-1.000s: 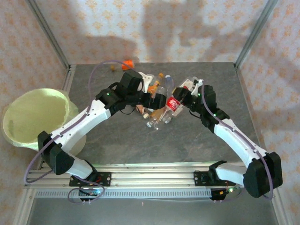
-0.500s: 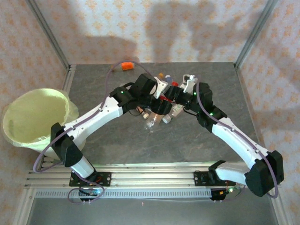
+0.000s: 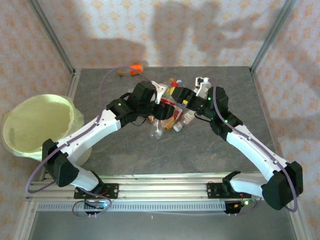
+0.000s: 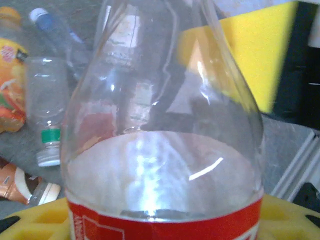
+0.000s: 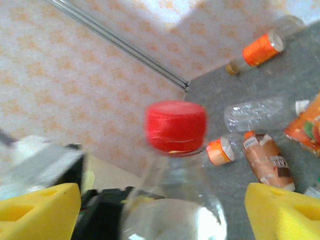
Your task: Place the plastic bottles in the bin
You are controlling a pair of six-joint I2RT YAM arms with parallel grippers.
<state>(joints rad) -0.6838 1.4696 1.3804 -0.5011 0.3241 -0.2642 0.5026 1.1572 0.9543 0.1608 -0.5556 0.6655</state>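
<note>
Top external: loose bottles (image 3: 165, 126) litter the tabletop (image 3: 200, 150) around the red-label bottle (image 4: 160, 150). We see left tool (image 4: 160, 220) clamping it; right tool (image 5: 160, 210) spread wide around its cap (image 5: 175, 125).

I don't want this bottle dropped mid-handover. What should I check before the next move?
1. Left gripper on the red-labelled bottle: ok, yellow pads flank its label.
2. Grip firm enough to carry: cannot tell.
3. Right gripper open: ok, its pads stand apart from the neck.
4. Right gripper clear of the bottle: not ok, the red cap sits between its pads.
5. Bin mouth unobstructed: ok, open at the table's left.
</note>
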